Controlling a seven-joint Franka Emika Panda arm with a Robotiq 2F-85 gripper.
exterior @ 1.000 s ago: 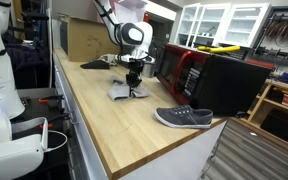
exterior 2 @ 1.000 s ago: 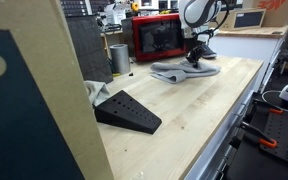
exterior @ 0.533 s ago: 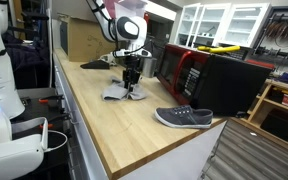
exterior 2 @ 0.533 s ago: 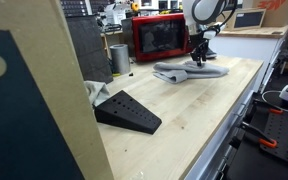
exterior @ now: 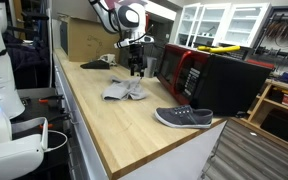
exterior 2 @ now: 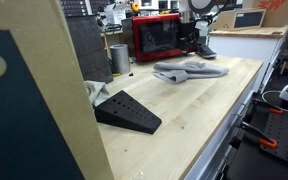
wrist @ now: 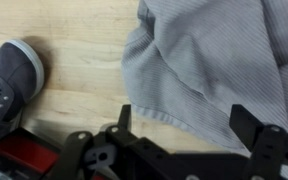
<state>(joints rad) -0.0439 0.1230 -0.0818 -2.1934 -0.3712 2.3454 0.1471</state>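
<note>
A crumpled grey cloth (exterior: 125,91) (exterior 2: 188,70) lies on the wooden table in both exterior views and fills the upper right of the wrist view (wrist: 209,60). My gripper (exterior: 136,68) (exterior 2: 197,44) hangs open above the cloth, clear of it. In the wrist view the gripper (wrist: 187,118) has its two dark fingers wide apart with nothing between them; the cloth's edge and bare wood show below. A grey sneaker (exterior: 183,118) lies nearer the table's front end, and its toe shows at the left of the wrist view (wrist: 9,85).
A red microwave (exterior: 189,70) (exterior 2: 157,37) and a dark box (exterior: 234,82) stand along the table's far side. A black wedge (exterior 2: 128,111) and a metal cup (exterior 2: 119,57) sit on the table. A cardboard panel (exterior 2: 34,100) blocks the near left.
The gripper has opened and let go of the grey cloth, then risen above it. The cloth now lies loose on the table.
</note>
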